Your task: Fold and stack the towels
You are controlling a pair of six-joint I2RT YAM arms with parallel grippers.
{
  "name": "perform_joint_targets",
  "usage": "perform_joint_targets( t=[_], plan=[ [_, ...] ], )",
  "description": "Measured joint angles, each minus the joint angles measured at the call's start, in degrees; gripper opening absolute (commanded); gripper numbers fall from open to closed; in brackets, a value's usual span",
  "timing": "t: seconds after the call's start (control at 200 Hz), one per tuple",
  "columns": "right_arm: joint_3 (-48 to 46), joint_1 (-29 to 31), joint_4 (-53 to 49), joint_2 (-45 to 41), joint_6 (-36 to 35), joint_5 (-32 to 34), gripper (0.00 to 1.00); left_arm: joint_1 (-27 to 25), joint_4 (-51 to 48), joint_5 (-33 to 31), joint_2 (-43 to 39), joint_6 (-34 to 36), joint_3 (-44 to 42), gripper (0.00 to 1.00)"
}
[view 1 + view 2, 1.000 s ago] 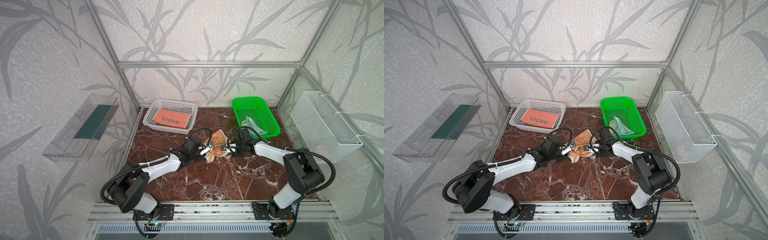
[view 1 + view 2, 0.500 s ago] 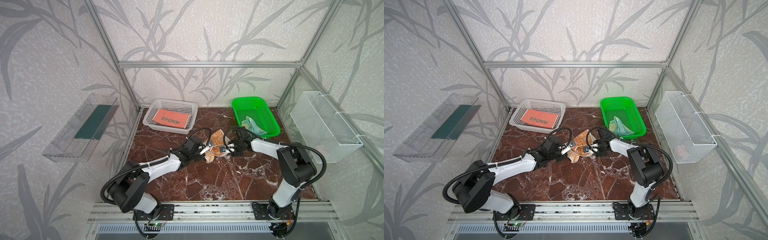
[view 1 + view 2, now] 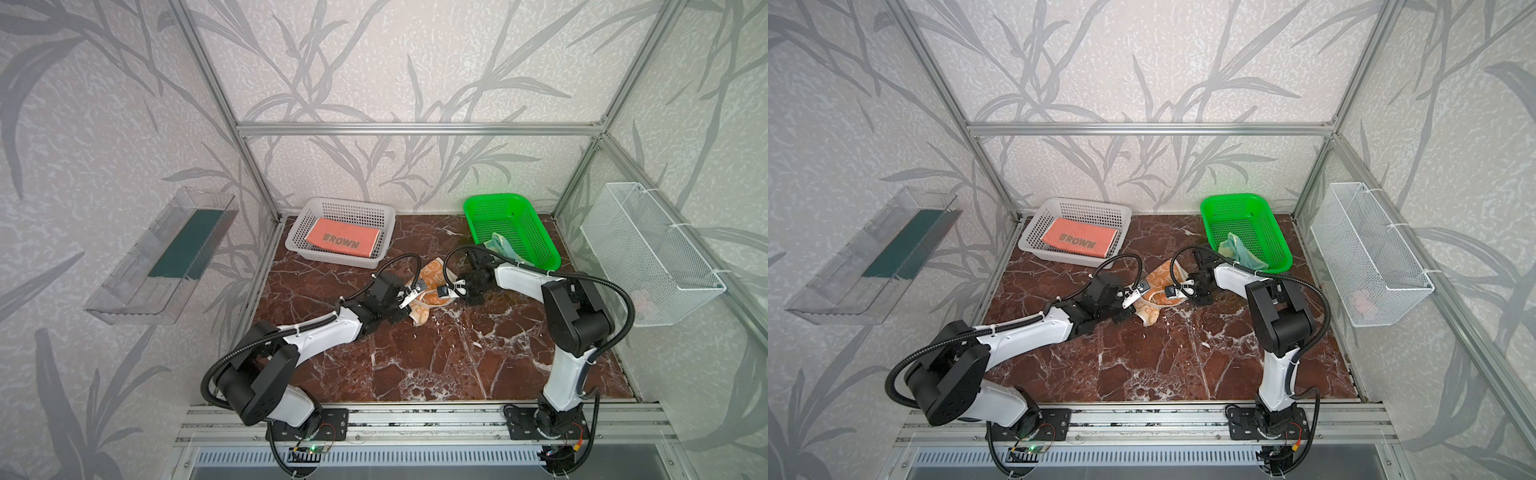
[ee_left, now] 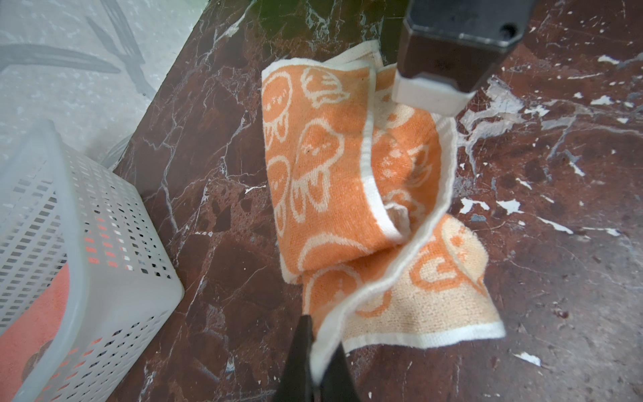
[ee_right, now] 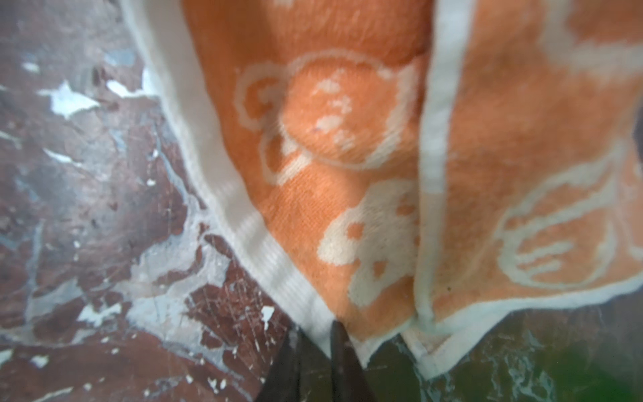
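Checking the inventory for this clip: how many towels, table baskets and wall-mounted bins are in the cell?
Towels: 3 (salmon-pink towel, orange towel, pale towel)
Table baskets: 2 (white basket, green basket)
Wall bins: 2 (wire basket, clear tray)
Total: 7

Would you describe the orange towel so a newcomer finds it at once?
On the marble table, in front of the gap between the white basket and green basket, lies the orange towel. Only it sits outside a basket, crumpled, with cream faces.
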Motion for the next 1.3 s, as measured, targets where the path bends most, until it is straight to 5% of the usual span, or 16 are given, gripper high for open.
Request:
perform_joint_targets(
  t=[0.1,0.51,0.78,1.025,1.165,1.3],
  plan=[
    [1.62,-0.17,-2.19,1.01,0.00,-0.46,0.00,0.00,0.20,-0.68,0.00,-0.66,-0.02,0.00],
    [-0.20,-0.87,-4.63,-1.70,2.40,-6.80,0.00,0.00,2.95,-4.24,-1.90,-3.61,-3.41,0.00],
    [-0.85,-0.87,-7.30,-11.23,3.96,-14.05,0.00,0.02,3.82,-5.42,-8.41,-9.05,-6.40,0.00],
    [-0.90,-0.44,-9.27,-20.06,4.13,-20.92,0.00,0.00,0.87,0.46,-16.63,-12.13,-8.66,0.00],
    [0.26,0.07,-9.07,-20.83,5.57,-23.52,0.00,0.00,-0.02,2.95,-21.84,-13.77,-10.84,0.00],
    [4.09,0.81,-9.03,-17.42,8.52,-23.67,0.00,0.09,-0.74,-0.92,-23.54,-16.46,-11.91,0.00]
  ],
)
